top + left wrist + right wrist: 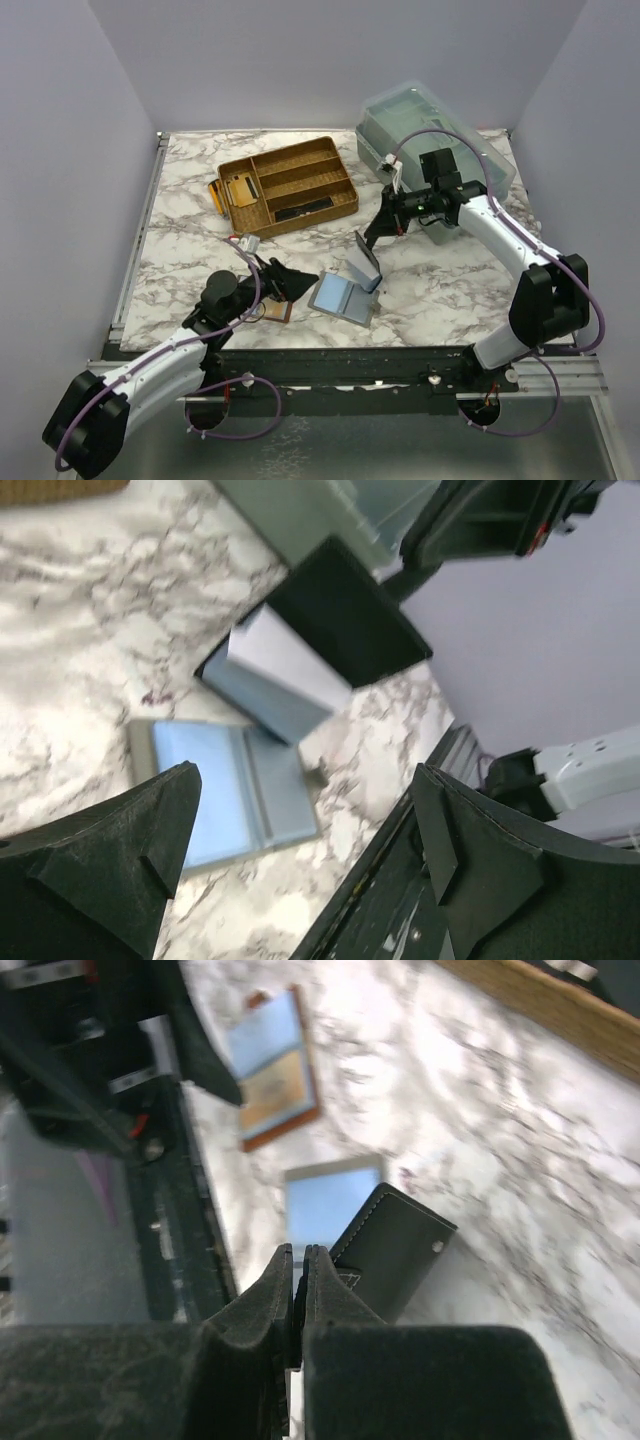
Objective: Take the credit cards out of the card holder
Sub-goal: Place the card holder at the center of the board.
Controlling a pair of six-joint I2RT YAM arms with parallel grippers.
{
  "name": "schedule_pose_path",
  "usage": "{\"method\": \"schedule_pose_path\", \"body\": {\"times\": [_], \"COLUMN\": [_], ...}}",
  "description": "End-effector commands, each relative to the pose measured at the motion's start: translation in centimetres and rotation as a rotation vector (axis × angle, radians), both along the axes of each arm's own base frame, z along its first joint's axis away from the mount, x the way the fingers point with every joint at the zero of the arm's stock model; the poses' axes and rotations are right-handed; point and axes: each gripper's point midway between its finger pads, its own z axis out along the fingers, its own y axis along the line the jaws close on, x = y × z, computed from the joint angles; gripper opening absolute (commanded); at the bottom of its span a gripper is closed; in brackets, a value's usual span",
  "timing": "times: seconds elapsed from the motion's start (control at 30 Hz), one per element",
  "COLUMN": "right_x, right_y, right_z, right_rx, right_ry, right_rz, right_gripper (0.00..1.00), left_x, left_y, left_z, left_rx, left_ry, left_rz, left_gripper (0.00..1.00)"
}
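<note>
The black card holder (365,258) hangs in the air over the table's front middle. A separate grey holder lies flat, blue-grey inside up (340,297). The black one is held up. My right gripper (373,237) is shut on the black holder's top edge at the strap tab; in the right wrist view (298,1255) a thin black piece sits between the closed fingers, with the holder's black back (395,1250) below. In the left wrist view a pale grey-blue credit card (283,658) shows in the black holder's pocket. My left gripper (292,283) (305,850) is open and empty, just left of the holder.
A brown holder (278,310) with tan pockets lies under my left gripper. A wicker tray (290,185) with gold-tan cards and a long black bar stands at the back. A clear plastic box (430,130) stands at the back right. The black front rail (390,880) runs close by.
</note>
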Motion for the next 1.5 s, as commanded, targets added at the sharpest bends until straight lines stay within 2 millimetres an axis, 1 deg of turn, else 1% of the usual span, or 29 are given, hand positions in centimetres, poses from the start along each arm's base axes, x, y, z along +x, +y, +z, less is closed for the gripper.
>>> {"method": "schedule_pose_path", "body": {"times": [0.0, 0.07, 0.13, 0.3, 0.4, 0.47, 0.5, 0.53, 0.6, 0.67, 0.73, 0.8, 0.9, 0.93, 0.97, 1.03, 1.1, 1.13, 1.17, 1.23, 1.3, 1.37, 1.4, 1.47], "right_x": [4.5, 5.7, 6.8, 9.5, 10.4, 10.7, 10.8, 11.0, 11.2, 11.4, 11.5, 11.5, 10.4, 9.4, 8.1, 4.3, 0.1, -1.4, -2.3, -3.4, -2.8, -2.4, -2.1, -2.3], "right_y": [-2.1, -3.3, -4.5, -7.4, -8.9, -9.6, -9.9, -10.2, -10.2, -9.8, -9.4, -8.9, -7.4, -6.6, -5.6, -3.2, -1.0, 0.0, 0.7, 1.4, 1.7, 1.7, 1.7, 1.9], "right_z": [-4.6, -6.6, -7.9, -8.6, -9.1, -9.7, -9.8, -9.9, -9.5, -8.3, -6.5, -4.1, -0.3, 0.8, 1.8, 3.1, 3.3, 2.8, 1.7, -1.0, -3.9, -6.2, -7.1, -8.4], "right_rx": [-0.222, -0.311, -0.382, -0.521, -0.585, -0.624, -0.637, -0.652, -0.652, -0.627, -0.595, -0.553, -0.452, -0.406, -0.355, -0.211, -0.083, -0.051, -0.054, -0.085, -0.160, -0.227, -0.268, -0.325], "right_ry": [-0.006, -0.008, -0.024, -0.145, -0.206, -0.235, -0.249, -0.264, -0.288, -0.320, -0.358, -0.403, -0.472, -0.483, -0.498, -0.459, -0.370, -0.319, -0.271, -0.202, -0.161, -0.145, -0.152, -0.173], "right_rz": [-0.225, -0.296, -0.359, -0.498, -0.537, -0.540, -0.546, -0.550, -0.542, -0.527, -0.514, -0.496, -0.426, -0.368, -0.282, -0.088, 0.092, 0.147, 0.178, 0.220, 0.181, 0.158, 0.145, 0.156], "right_gripper": [0.00, 0.00, 0.00, 0.01, 0.03, 0.07, 0.17, 0.24, 0.35, 0.42, 0.45, 0.47, 0.54, 0.56, 0.58, 0.60, 0.61, 0.61, 0.60, 0.58, 0.47, 0.35, 0.31, 0.31], "left_x": [0.7, 0.8, 0.8, 0.5, 0.4, 0.3, 0.3, 0.3, 0.3, 0.3, 0.3, 0.3, 0.3, 0.3, 0.3, 0.3, 0.3, 0.4, 0.4, 0.4, 0.3, 0.2, 0.2, 0.1], "left_y": [-0.4, -0.5, -0.4, 0.1, 0.3, 0.4, 0.4, 0.4, 0.3, 0.3, 0.3, 0.2, 0.2, 0.2, 0.3, 0.3, 0.3, 0.3, 0.3, 0.4, 0.3, 0.4, 0.4, 0.5], "left_z": [-1.2, -1.2, -1.1, -0.9, -0.7, -0.6, -0.5, -0.4, -0.3, -0.1, 0.1, 0.2, 0.5, 0.5, 0.6, 0.8, 0.9, 0.9, 0.9, 0.9, 0.9, 1.0, 1.0, 1.0], "left_rx": [0.074, 0.074, 0.069, 0.048, 0.035, 0.028, 0.025, 0.022, 0.017, 0.011, 0.005, -0.002, -0.012, -0.016, -0.020, -0.026, -0.031, -0.032, -0.034, -0.037, -0.043, -0.052, -0.055, -0.063], "left_ry": [0.002, 0.003, 0.001, -0.011, -0.018, -0.020, -0.021, -0.022, -0.019, -0.017, -0.015, -0.015, -0.012, -0.011, -0.012, -0.012, -0.009, -0.008, -0.007, -0.003, 0.004, 0.007, 0.008, 0.008], "left_rz": [0.002, 0.004, 0.010, 0.030, 0.038, 0.042, 0.042, 0.043, 0.042, 0.040, 0.040, 0.040, 0.040, 0.041, 0.043, 0.045, 0.049, 0.051, 0.052, 0.054, 0.053, 0.052, 0.052, 0.057], "left_gripper": [0.94, 0.94, 0.94, 0.94, 0.94, 0.94, 0.94, 0.94, 0.94, 0.94, 0.94, 0.94, 0.94, 0.94, 0.94, 0.94, 0.94, 0.94, 0.94, 0.94, 0.94, 0.94, 0.94, 0.94]}}
